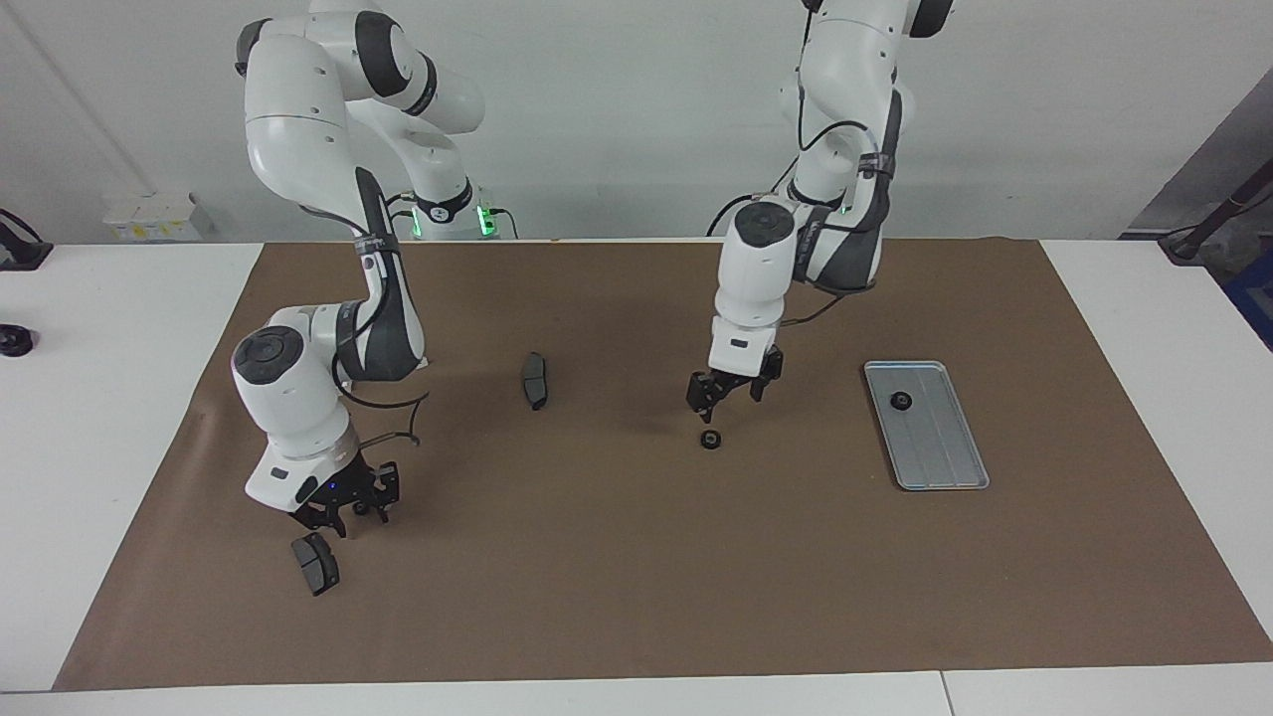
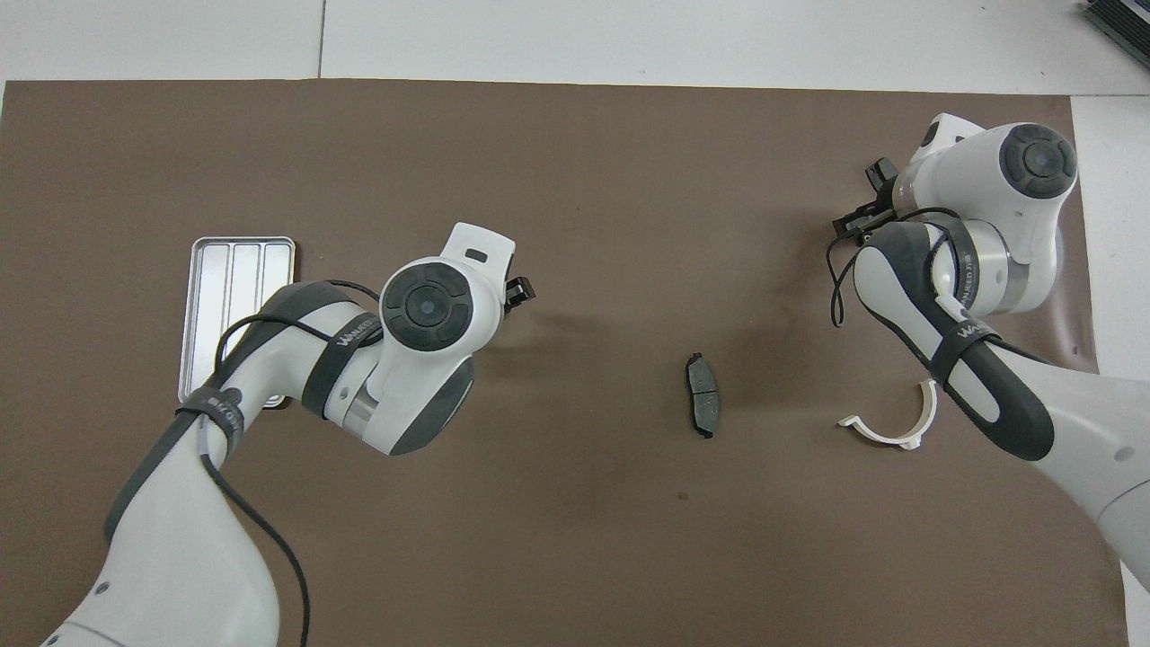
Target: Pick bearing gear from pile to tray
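A: Where is the left gripper (image 1: pixel 733 394)?

B: Low over the brown mat (image 1: pixel 636 557), about the middle of the worktop. Its fingers are parted and nothing sits between them. A small black bearing gear (image 1: pixel 710 439) lies on the mat just under the tips and not touching them.

A: And the tray?

B: The silver ridged tray (image 1: pixel 940 447) sits toward the left arm's end of the worktop, well apart from that loose gear. A second black gear (image 1: pixel 902 402) already lies in it, near the short end closest to the robots. In the overhead view only the tray's bare end (image 2: pixel 241 270) shows; the left arm covers the remainder.

A: What about the right gripper (image 1: pixel 350 507)?

B: It hangs low near the mat's corner at the right arm's end, toward the table edge away from the robots. Its fingers stand apart with nothing held. A dark grey brake pad (image 1: pixel 315 563) lies on the mat just beside the tips.

A: Any other parts?

B: Another brake pad (image 1: pixel 535 380) rests near the mat's middle, between the two grippers. A white half-ring bracket (image 2: pixel 891 424) shows from overhead, lying beside the right arm's forearm, nearer the robots than the right gripper's pad.
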Available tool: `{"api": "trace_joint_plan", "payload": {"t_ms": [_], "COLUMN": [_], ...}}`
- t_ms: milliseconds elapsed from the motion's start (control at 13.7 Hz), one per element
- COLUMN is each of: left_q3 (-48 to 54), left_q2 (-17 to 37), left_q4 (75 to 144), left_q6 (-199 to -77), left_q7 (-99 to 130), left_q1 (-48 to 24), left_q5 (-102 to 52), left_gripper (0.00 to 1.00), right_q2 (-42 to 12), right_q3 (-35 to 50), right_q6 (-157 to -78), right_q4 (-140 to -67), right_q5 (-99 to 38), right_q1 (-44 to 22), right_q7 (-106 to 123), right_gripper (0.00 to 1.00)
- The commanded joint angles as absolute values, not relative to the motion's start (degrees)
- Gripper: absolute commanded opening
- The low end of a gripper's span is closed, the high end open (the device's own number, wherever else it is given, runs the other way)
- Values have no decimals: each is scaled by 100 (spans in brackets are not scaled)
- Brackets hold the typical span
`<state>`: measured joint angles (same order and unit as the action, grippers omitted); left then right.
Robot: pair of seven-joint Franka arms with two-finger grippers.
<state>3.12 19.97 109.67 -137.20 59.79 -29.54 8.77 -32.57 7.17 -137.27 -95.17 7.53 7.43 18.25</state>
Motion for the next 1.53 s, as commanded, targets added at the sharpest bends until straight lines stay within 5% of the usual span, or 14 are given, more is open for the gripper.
{"api": "trace_joint_plan", "payload": {"t_ms": [0,219,364,729,948,1093,1458], "left_q3": [202,211,220,220,228,229,176], "left_q2": [2424,2452,2461,2452,2452,2452,2234], "left_q4": [10749,10758,10784,10793,10793,10793,10617], "left_q6": [-14026,-14045,-14063,-13931,-13931,-13931,-13387], "left_q7": [6082,6073,6073,6082,6073,6065,5820], "left_q1": [-2971,-2971,-2971,-3059,-3059,-3050,-2866], "left_q5": [1046,1063,1064,1063,1063,1063,1064], "left_gripper": [100,100,74,61,32,0,0], "right_q2": [-3015,-2971,-2962,-2900,-2900,-2900,-2909], "right_q3": [835,835,844,844,844,844,844], "right_q6": [-13693,-13553,-13500,-13447,-13447,-13439,-13360], "right_q4": [-9870,-9905,-9958,-10028,-10037,-10028,-9941], "right_q5": [712,694,599,334,334,334,343], "right_q1": [966,1002,1098,1081,1081,1081,1028], "right_q7": [1942,1907,1898,1872,1872,1863,1837], "right_gripper": [55,52,50,48,36,18,0]}}
